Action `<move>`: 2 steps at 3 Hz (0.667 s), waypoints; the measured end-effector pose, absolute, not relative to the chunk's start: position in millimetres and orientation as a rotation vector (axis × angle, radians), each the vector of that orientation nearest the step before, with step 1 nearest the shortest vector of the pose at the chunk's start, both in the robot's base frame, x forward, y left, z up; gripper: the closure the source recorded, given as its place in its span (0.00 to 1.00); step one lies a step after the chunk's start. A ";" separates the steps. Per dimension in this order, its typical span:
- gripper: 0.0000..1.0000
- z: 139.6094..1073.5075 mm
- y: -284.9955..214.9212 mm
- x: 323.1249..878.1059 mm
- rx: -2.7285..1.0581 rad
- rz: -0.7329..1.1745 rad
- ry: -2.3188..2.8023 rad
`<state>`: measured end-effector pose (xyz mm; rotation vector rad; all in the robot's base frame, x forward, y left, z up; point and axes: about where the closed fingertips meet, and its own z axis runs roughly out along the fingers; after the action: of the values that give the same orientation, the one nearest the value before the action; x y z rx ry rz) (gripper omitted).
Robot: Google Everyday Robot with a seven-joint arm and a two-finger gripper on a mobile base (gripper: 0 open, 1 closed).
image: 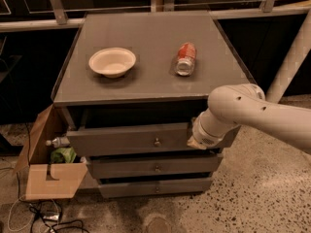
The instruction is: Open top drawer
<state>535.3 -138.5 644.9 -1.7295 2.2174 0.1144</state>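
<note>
The top drawer (pixel 121 140) is the widest grey front of three, with a small brass knob (pixel 157 142) at its centre. It stands pulled out a little from the cabinet, with a dark gap above its front. My white arm (pixel 252 115) reaches in from the right. My gripper (pixel 195 132) is at the right end of the top drawer's front, at its upper edge, mostly hidden behind the wrist.
A white bowl (pixel 112 61) and a red can (pixel 185 58) lying on its side rest on the cabinet top (pixel 150 38). Two narrower drawers (pixel 155 166) sit below. An open cardboard box (pixel 51 171) with a bottle stands on the floor at the left, with cables (pixel 43 217) in front of it.
</note>
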 end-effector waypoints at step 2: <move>1.00 657.2 -136.8 532.6 -1.709 0.119 2.216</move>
<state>532.6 -136.8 657.2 -1.7086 2.2161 0.1193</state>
